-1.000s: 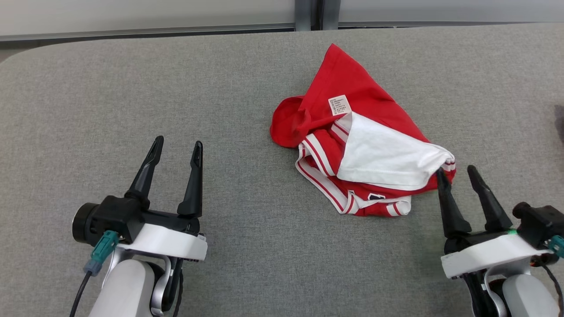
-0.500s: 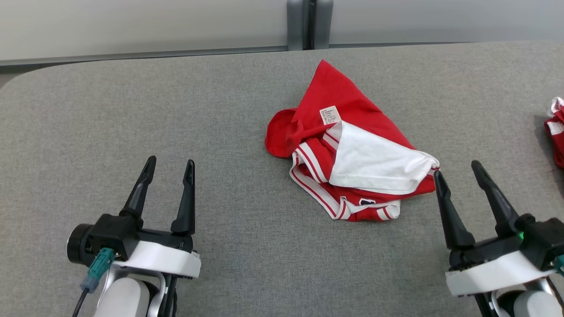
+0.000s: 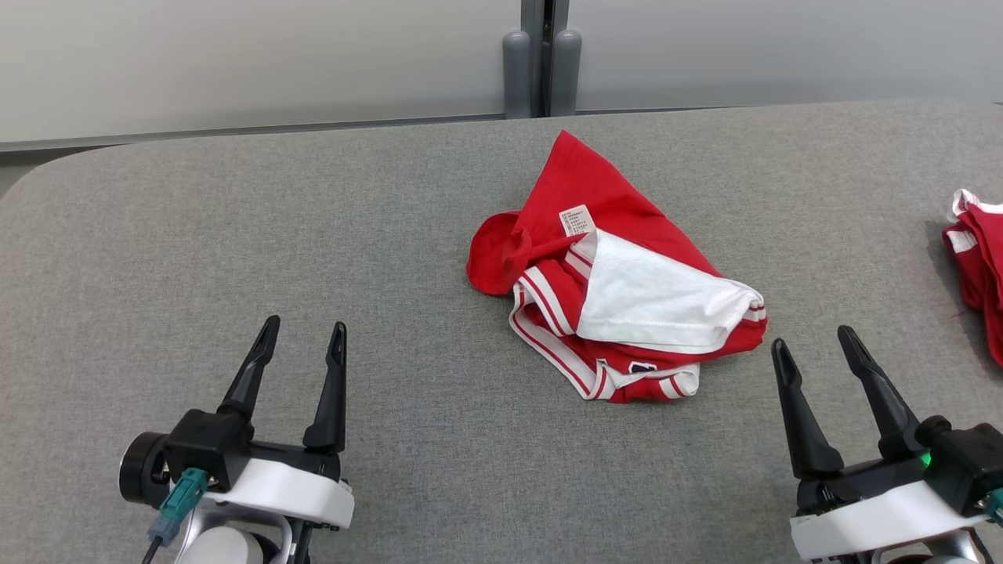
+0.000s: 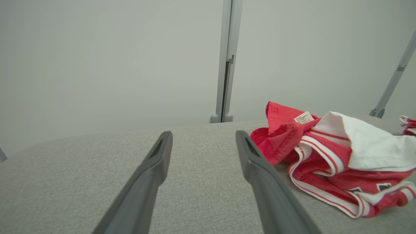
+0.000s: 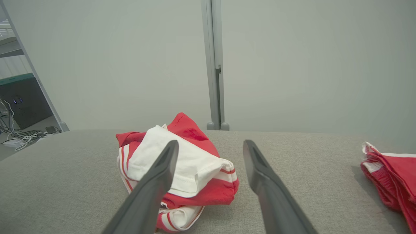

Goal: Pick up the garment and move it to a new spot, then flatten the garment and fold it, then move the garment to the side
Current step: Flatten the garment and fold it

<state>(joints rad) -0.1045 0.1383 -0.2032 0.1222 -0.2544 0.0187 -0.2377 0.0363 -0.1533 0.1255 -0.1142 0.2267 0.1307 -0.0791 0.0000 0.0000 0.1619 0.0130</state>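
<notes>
The garment (image 3: 619, 274) is a crumpled red piece with white stripes and a white panel, lying in a heap on the grey table (image 3: 235, 235) a little right of centre. A small white label faces up on it. My left gripper (image 3: 302, 335) stands open at the lower left, well apart from the garment (image 4: 331, 156), which lies to its right. My right gripper (image 3: 811, 343) is open at the lower right, just off the heap's near right corner and not touching it. In the right wrist view the garment (image 5: 182, 162) lies beyond my right gripper (image 5: 211, 146), toward its left finger.
A second red and white garment (image 3: 975, 266) lies at the table's right edge, also in the right wrist view as a garment (image 5: 390, 175). A grey post (image 3: 541, 59) stands against the pale wall behind the table. Bare grey cloth stretches left of the heap.
The head camera has tilted up, so the whole picture slid down and the garment at the right edge came into view. My right gripper has drawn back a little from the heap.
</notes>
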